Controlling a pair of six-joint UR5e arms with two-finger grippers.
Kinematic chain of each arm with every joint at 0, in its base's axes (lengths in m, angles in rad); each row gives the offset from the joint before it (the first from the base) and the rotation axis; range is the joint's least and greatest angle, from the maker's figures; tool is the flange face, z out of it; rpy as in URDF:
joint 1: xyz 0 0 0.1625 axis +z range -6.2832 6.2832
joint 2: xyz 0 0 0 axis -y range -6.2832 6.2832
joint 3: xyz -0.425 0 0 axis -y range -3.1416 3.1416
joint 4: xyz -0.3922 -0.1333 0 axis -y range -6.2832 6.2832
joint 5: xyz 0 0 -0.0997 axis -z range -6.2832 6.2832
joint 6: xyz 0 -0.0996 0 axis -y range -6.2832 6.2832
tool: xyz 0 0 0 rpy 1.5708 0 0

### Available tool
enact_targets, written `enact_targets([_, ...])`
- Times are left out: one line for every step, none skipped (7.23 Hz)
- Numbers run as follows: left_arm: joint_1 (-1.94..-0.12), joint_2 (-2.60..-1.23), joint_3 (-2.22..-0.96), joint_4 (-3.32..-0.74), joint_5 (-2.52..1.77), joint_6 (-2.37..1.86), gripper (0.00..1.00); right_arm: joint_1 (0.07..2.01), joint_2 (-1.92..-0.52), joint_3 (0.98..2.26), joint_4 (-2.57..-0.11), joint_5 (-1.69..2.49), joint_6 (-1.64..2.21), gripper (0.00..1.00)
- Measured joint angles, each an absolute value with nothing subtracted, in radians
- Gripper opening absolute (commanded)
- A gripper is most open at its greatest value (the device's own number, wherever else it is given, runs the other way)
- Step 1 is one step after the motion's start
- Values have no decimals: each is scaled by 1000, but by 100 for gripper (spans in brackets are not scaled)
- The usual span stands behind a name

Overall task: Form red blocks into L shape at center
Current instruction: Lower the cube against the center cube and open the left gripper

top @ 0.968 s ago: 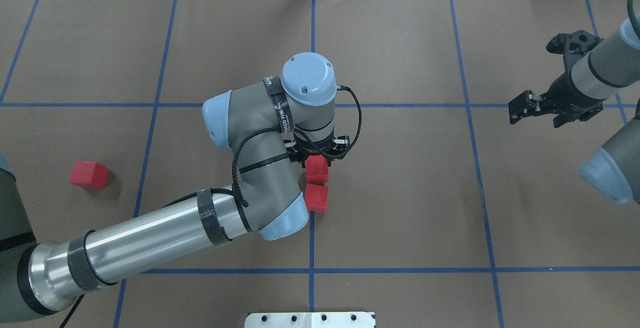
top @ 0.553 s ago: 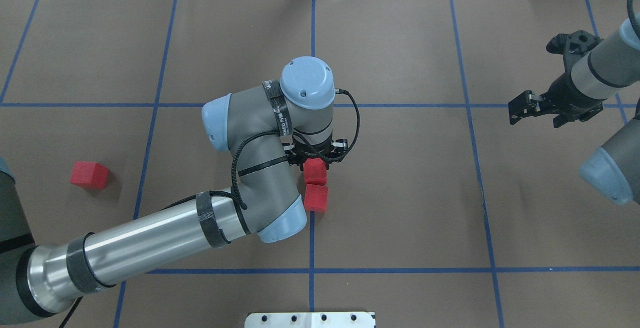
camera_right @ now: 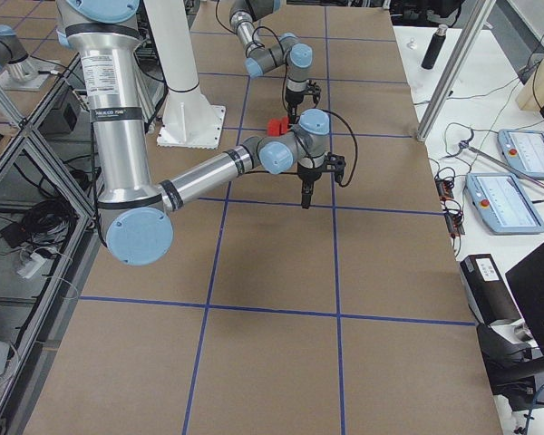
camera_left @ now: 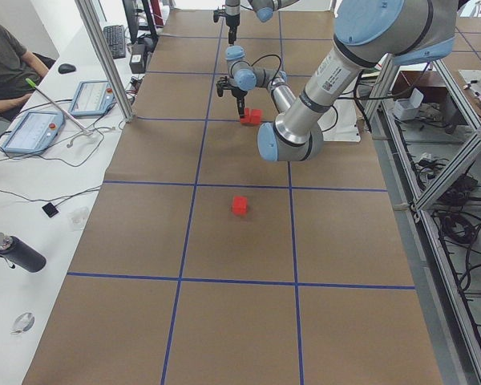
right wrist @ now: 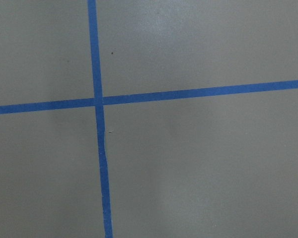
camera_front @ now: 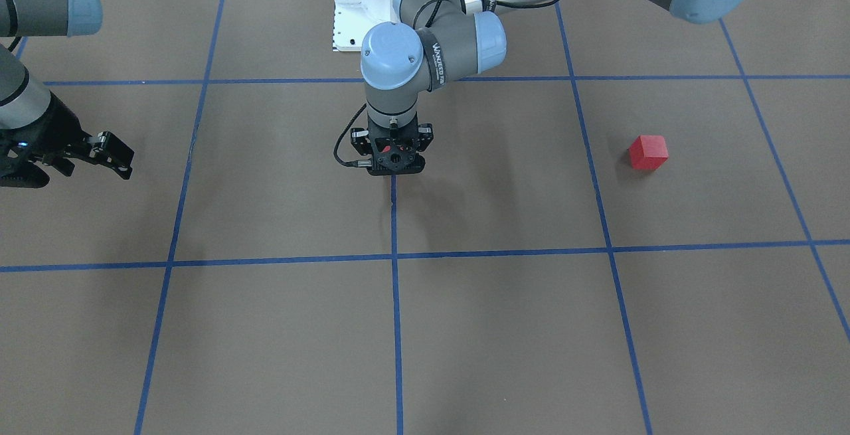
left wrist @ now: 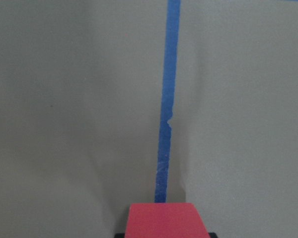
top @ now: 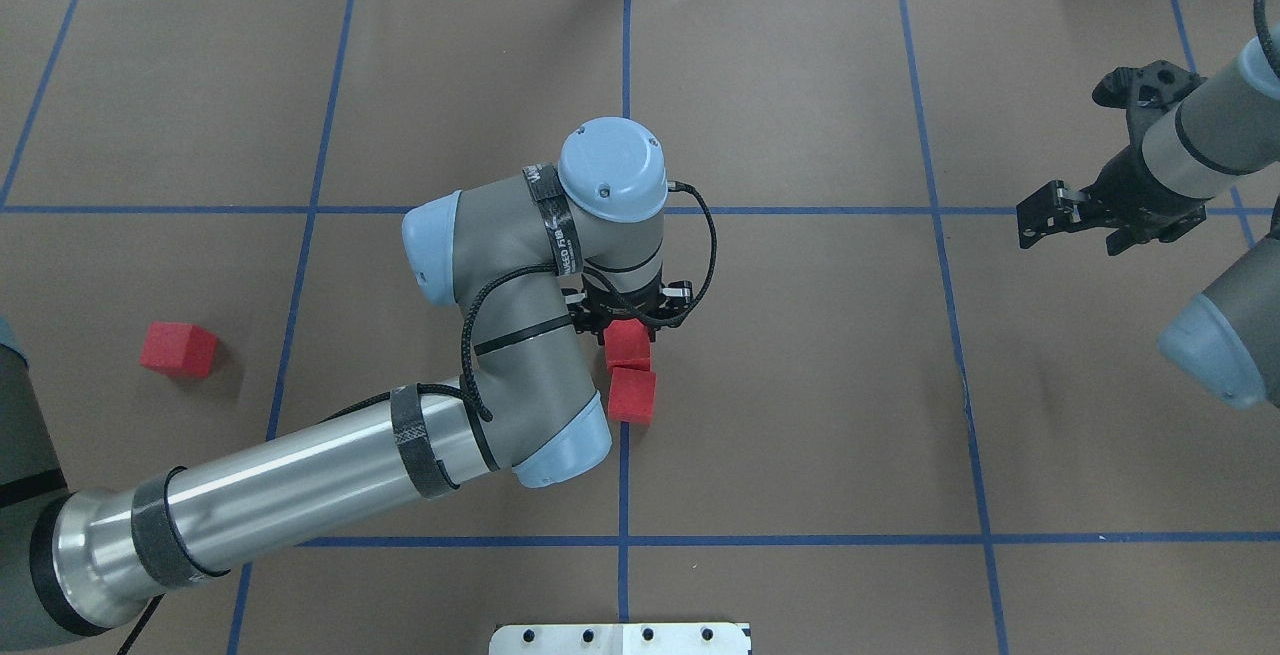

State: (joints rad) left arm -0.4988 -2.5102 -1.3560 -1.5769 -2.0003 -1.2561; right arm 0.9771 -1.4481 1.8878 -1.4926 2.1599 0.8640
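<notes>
3 task items on a brown worktop (top: 800, 385) marked with a blue tape grid.

Item 1: gripped red cube (top: 628, 347). It sits between the fingers of the left gripper (top: 630, 327), which points straight down and is clamped on its sides. It is over the middle blue tape line (top: 623, 485), at the center (top: 660, 455) of the worktop. Whether its underside touches the surface cannot be told. In the left wrist view its top fills the middle of the bottom edge, with the tape line running away from it.

Item 2: resting red cube (top: 632, 395). It lies on the worktop on the same tape line, shifted slightly to the robot's right of it. It is on the side of item 1 nearer the robot's edge. The 2 cubes form a short row along the line. Whether they touch or stand a hairline apart cannot be told.

Item 3: lone red cube (top: 178, 350). It lies flat, well apart from the other 2, beyond the next tape line toward the worktop's left edge.

Right gripper (top: 1030, 223): it hangs above the worktop near the right edge, over bare worktop. Its jaws are wide apart.

1 white base plate (top: 620, 638) sits at the robot's edge, on the middle line.
</notes>
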Motion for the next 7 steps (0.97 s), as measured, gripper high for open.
enact_targets([-497,-2509,-1356,-1577,-2001,-1256,0,977,-1448,1888,-1493,2160,865,100])
enact_targets([-495,-2510,-1356,-1578,-2001,-1256,0,977,-1448,1888,-1493,2160,865,100])
enact_targets([-492,-2510,-1356,-1578,-2002,-1256,0,977,-1448,1888,-1493,2160,865,100])
enact_targets([-491,-2509,-1356,-1578,-2002,-1255,0,977,-1448,1888,-1493,2160,865,100])
enact_targets([-490,-2509,-1357,-1578,-2002,-1255,0,977,-1448,1887,-1493,2160,865,100])
enact_targets([-490,-2509,-1357,-1578,-2002,-1256,0,977,-1448,1887,-1493,2160,865,100])
enact_targets([-489,-2509,-1358,-1578,-2002,-1256,7,977,-1448,1887,-1493,2160,865,100])
